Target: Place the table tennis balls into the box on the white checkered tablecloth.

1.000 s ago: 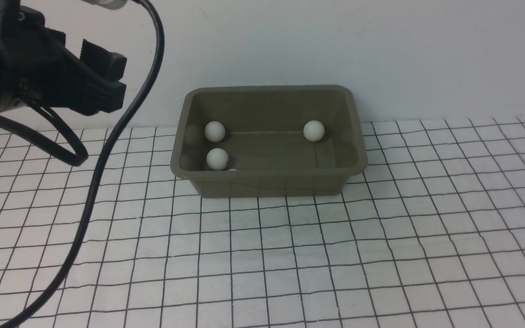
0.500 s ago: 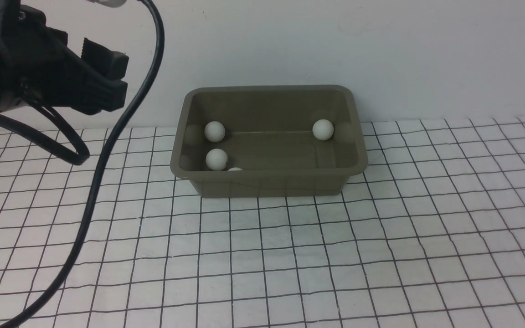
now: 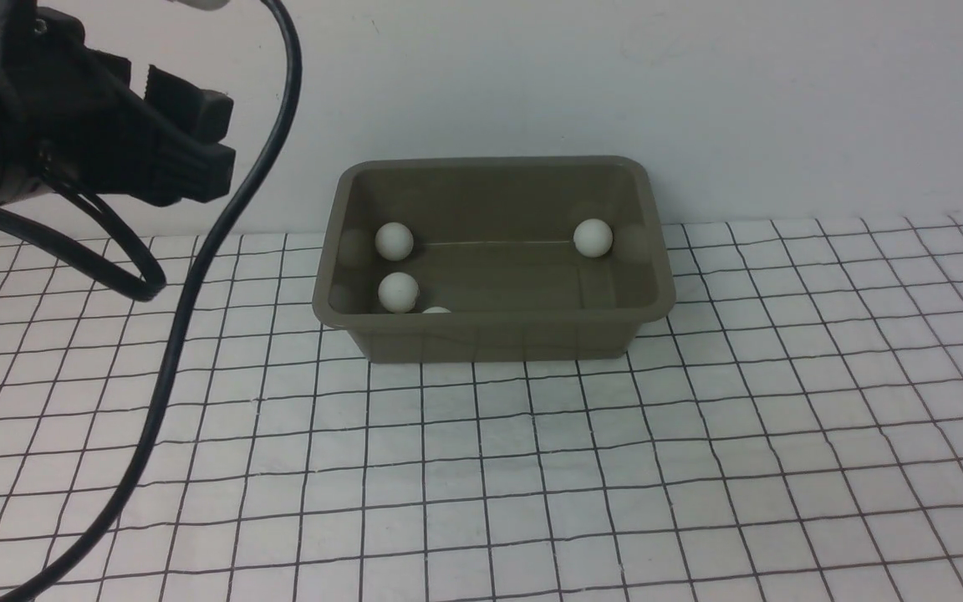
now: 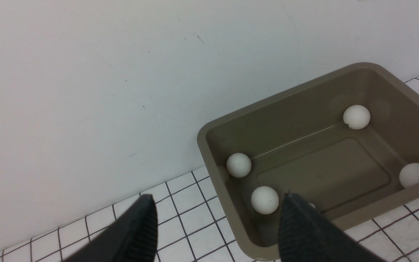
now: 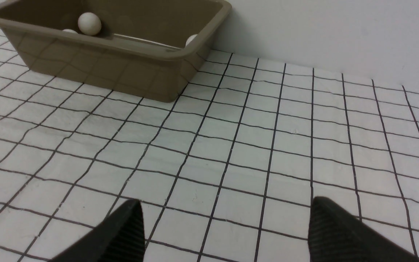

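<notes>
Since a second ago, one ball is seen to have rolled slightly right into the far right corner of the box, and the left gripper has barely moved at the left of the front view.

That left gripper is spread apart with nothing held between its fingers; it's parked high, to the left of the box and clear of it. The right gripper is spread wide too, nothing pinched, hovering low over the white checkered tablecloth, well apart from the box. It can't be seen in the front view at all.

Balls are all found inside the box. Besides the one in the far right corner, two are lined up along the left wall, a sliver of another is just peeking over the near rim, and a fifth is tucked in the near right corner, only caught in the left wrist view. None are spotted on the cloth.

A black cable is draped from the left arm down across the tablecloth. The box is set near the back of the cloth, close to the white wall.
</notes>
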You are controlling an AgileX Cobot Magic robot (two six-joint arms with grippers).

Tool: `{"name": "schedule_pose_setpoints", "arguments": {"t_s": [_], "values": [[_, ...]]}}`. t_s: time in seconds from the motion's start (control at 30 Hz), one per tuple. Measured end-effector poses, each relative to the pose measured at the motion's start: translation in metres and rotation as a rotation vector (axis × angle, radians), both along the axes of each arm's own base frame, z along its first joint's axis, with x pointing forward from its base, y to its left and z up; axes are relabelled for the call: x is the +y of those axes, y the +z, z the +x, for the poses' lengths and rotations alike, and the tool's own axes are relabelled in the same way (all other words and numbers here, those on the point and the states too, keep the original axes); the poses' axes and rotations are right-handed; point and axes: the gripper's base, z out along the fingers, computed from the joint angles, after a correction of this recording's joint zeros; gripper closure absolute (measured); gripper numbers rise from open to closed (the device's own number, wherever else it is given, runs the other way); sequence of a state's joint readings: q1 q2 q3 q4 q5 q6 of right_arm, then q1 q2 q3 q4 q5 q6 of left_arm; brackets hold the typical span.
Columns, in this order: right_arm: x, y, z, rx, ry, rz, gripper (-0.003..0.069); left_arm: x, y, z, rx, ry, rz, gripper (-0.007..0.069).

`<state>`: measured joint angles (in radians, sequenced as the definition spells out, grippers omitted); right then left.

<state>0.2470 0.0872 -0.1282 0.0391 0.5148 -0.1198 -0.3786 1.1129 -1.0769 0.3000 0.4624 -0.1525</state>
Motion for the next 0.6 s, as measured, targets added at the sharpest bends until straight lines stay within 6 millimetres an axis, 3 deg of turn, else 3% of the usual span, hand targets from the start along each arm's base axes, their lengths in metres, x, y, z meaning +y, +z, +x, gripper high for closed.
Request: {"name": "schedule_pose_setpoints", "arguments": {"t_s": [0.37,0.6], "values": [[0.001,-0.039,0.004,0.039,-0.002,0.01,0.0111,0.0,0.0,0.0,0.0,0.0,0.0,0.022],[0.001,-0.033,0.002,-0.069,-0.003,0.06,0.0111,0.0,0.0,0.0,0.0,0.0,0.0,0.022]]}}
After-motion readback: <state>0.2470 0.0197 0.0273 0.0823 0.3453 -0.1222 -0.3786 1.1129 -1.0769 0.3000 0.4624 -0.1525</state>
